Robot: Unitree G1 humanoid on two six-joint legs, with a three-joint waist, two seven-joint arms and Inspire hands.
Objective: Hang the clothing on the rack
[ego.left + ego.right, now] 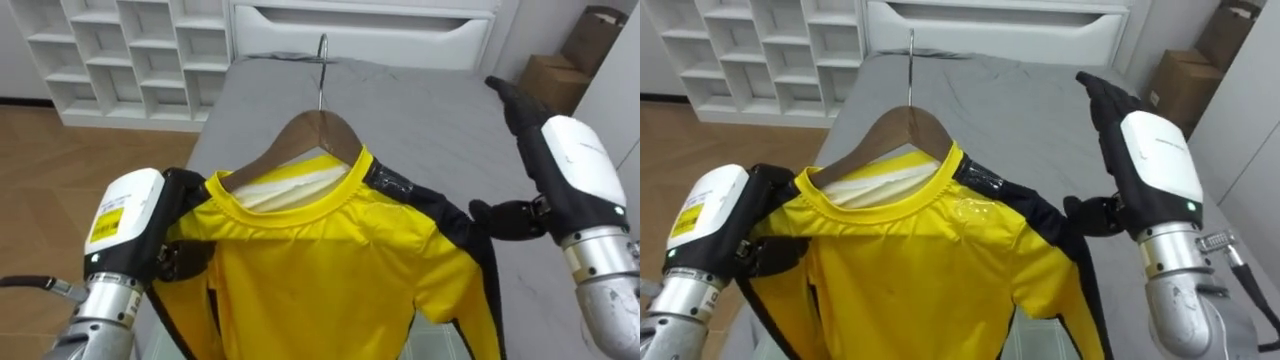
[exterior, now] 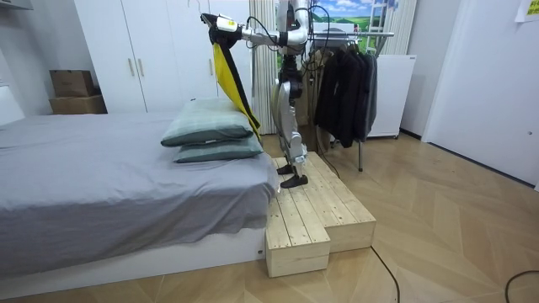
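At the left, curled on the shoulder of the yellow shirt [image 1: 320, 270] with the left robot hand [image 1: 130, 230], probably to keep cloth from sliding off the wooden hanger [image 1: 318, 125]. In the middle, held high over the grey bed [image 1: 430, 110], hook up and free, presumably ready for the clothes rack [image 2: 370, 34] standing behind the robot in the room view. At the right, spread open with the right robot hand [image 1: 575, 165], fingers straight, thumb touching the shirt's black sleeve, seemingly steadying rather than gripping
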